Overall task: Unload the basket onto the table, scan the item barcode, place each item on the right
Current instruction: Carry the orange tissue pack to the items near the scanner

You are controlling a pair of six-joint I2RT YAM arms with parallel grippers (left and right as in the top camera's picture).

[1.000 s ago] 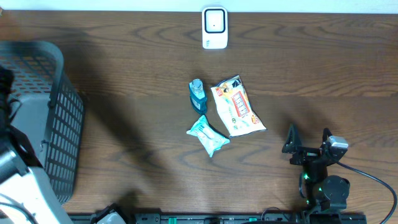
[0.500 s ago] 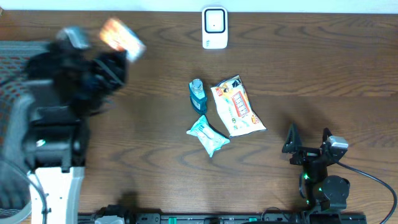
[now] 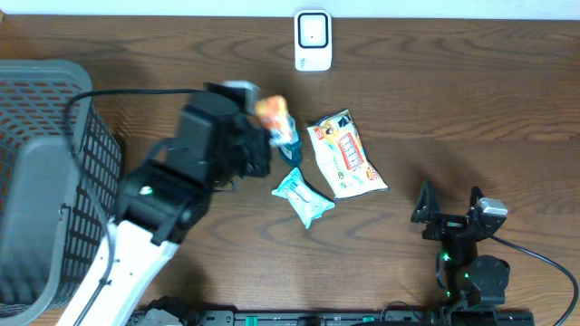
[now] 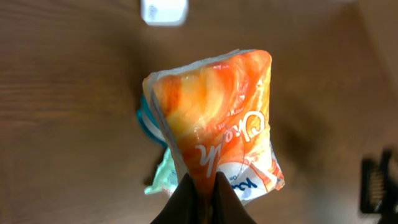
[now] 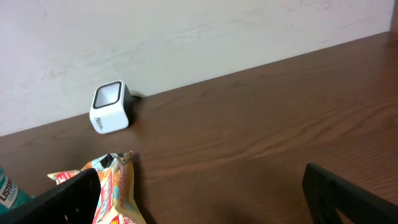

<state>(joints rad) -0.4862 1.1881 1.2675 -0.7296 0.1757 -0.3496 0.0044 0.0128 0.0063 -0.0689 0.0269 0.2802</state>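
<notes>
Step in hand: carrying the item to the other goods on the worktop; by my reading, the scan itself is not yet done.
Left tool [image 4: 202, 190]: pinched tight on the lower edge of the orange packet [image 4: 217, 118], held in the air above the worktop [image 3: 471, 100].
Packet position: over the small blue bottle [image 3: 290, 145], just left of the snack bag [image 3: 344, 154], short of the white scanner [image 3: 313, 41] at the far edge.
Barcode: not seen in the wrist view; possibly on the hidden face.
Right tool [image 3: 449, 215]: spread wide, holding nothing, resting at the near right.
Next move: lower the packet to the worktop beside the snack bag and let it go.
</notes>
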